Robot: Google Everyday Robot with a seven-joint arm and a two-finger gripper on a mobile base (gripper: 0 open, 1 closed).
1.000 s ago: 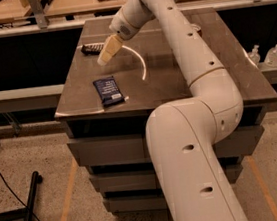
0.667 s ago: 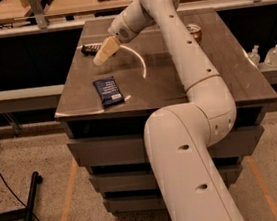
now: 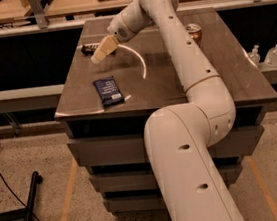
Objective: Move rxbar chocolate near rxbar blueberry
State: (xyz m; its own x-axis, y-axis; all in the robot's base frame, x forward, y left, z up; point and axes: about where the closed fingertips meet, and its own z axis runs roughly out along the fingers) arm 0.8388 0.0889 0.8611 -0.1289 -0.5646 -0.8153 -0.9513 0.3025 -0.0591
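Hand (image 3: 100, 52), grip state unreadable, hovers beside rxbar chocolate (image 3: 88, 48) on dark tabletop (image 3: 223, 62) before wooden workbenches (image 3: 75, 2).

On the table (image 3: 234, 68), the gripper (image 3: 98, 54) hangs just right of the rxbar chocolate (image 3: 88, 49), behind the rxbar blueberry (image 3: 108, 91), with a can (image 3: 194, 32) far right.

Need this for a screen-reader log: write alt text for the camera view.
A white robot arm reaches across a dark table, its gripper just beside a small black snack bar near the far left edge. A navy-blue snack bar lies apart, nearer the front edge, and a can stands farther right.
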